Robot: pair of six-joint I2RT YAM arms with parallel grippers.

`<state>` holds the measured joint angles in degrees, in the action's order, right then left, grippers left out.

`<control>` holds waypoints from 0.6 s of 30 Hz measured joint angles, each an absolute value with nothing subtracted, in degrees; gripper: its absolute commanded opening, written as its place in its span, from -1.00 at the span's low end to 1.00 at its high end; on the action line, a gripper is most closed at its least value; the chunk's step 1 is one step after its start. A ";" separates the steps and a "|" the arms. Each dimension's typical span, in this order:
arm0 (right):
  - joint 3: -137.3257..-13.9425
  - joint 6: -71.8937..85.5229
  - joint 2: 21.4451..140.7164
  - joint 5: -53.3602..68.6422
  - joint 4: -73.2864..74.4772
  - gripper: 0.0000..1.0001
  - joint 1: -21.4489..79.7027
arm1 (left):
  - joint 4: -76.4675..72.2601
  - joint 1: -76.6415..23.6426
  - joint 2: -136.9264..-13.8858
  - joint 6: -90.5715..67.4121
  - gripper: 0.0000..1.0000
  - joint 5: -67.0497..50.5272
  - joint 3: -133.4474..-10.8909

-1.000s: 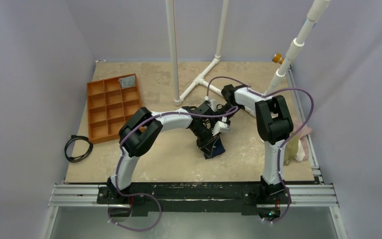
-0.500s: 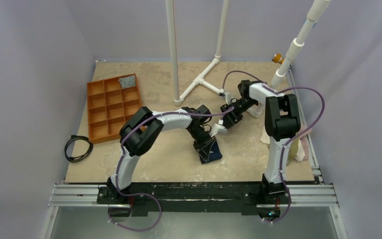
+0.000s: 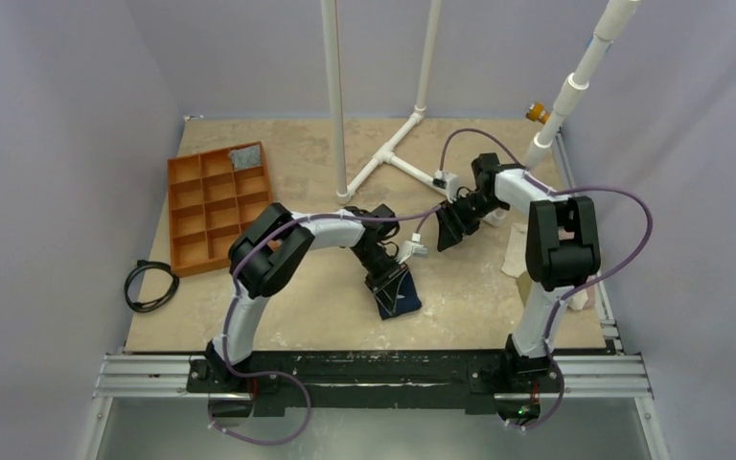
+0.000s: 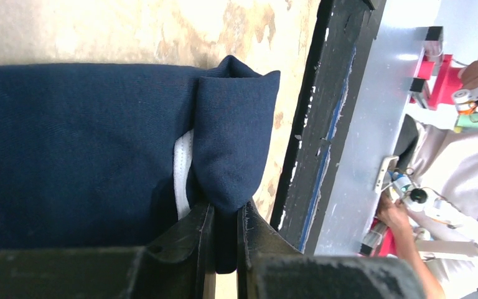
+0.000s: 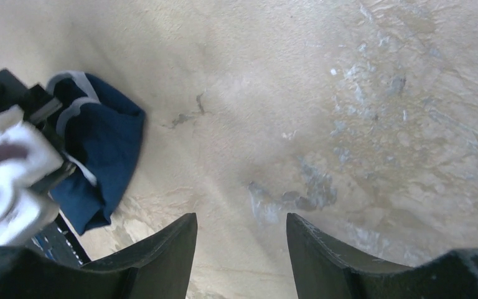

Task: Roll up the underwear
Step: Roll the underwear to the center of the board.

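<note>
The underwear (image 3: 402, 301) is a navy cloth bundle with a white trim (image 4: 183, 163), lying near the middle front of the table. In the left wrist view a folded lobe of the underwear (image 4: 230, 131) runs down between the fingers. My left gripper (image 4: 225, 215) is shut on that fold, and from above the left gripper (image 3: 389, 284) sits right over the bundle. My right gripper (image 5: 241, 225) is open above bare table, with nothing between its fingers. It hangs to the back right of the garment (image 5: 103, 146); from above the right gripper (image 3: 444, 233) is apart from it.
An orange compartment tray (image 3: 184, 216) stands at the left, with a grey cloth (image 3: 245, 155) in a back cell. A white pipe frame (image 3: 383, 155) rises at the back centre. A black cable (image 3: 150, 286) lies at the left edge. Pale cloth (image 3: 516, 259) lies by the right arm.
My right arm has drawn away from the underwear toward the back right, jaws open. My left gripper, still shut on the cloth, has shifted it slightly left and toward the front.
</note>
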<state>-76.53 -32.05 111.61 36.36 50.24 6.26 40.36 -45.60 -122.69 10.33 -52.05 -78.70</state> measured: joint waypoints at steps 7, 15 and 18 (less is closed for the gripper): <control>-70.11 -32.27 103.72 35.68 45.63 0.12 6.24 | 42.44 -42.98 -124.20 10.00 -1.00 -55.35 -78.39; -64.23 -37.93 96.55 38.59 45.63 0.22 5.89 | 46.24 -41.45 -128.01 10.04 -1.00 -59.66 -80.95; -61.52 -39.68 90.91 38.94 45.54 0.23 6.48 | 47.68 -40.97 -129.19 10.09 -1.00 -60.66 -81.89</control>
<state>-61.52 -39.68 90.91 38.94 45.54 6.48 47.68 -40.97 -129.19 10.09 -60.66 -81.89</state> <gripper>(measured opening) 0.606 0.086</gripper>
